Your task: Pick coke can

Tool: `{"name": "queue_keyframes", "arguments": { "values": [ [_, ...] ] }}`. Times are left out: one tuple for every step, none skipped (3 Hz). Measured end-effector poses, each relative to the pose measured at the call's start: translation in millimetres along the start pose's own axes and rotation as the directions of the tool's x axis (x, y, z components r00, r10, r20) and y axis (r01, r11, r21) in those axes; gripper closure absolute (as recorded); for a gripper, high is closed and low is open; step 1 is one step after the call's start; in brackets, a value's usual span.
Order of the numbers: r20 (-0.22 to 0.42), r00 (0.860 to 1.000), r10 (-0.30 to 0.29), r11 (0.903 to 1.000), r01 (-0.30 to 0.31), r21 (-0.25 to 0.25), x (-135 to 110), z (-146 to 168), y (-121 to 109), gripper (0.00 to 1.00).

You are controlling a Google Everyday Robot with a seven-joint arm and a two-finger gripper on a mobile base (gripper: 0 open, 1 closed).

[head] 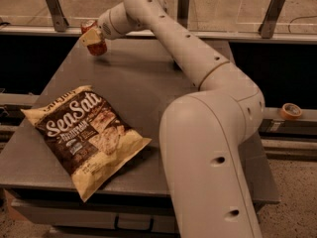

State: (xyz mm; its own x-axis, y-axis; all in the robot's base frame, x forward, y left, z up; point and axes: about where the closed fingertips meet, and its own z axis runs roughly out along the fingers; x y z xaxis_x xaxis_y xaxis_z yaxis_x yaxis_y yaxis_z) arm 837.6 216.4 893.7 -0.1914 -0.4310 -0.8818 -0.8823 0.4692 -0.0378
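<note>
The coke can (pixel 99 48) is a small red can at the far left of the grey table (pixel 148 83). My gripper (pixel 93 36) reaches over from the right and is closing on the can, with a cream finger across its middle. The can is tilted slightly and appears to sit on the tabletop, with a small shadow beneath it. My arm (pixel 198 58) stretches across the table's back half, and its large base link fills the front right.
A large SeaSalt chip bag (pixel 84 135) lies flat at the front left of the table. A roll of tape (pixel 290 111) sits on a ledge to the right. A rail with metal posts (pixel 272 11) runs behind the table.
</note>
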Motion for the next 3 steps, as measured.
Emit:
{"name": "queue_keyframes", "arguments": {
  "values": [
    [0.102,0.993,-0.060,0.9937,0.069,-0.088,-24.7,-43.4,28.3,0.94],
    [0.197,0.970,-0.141,0.9612,0.182,-0.207,-34.5,-102.0,74.0,1.00],
    [0.218,0.960,-0.177,0.9521,0.223,-0.210,-34.1,-105.4,77.0,1.00]
  ]
}}
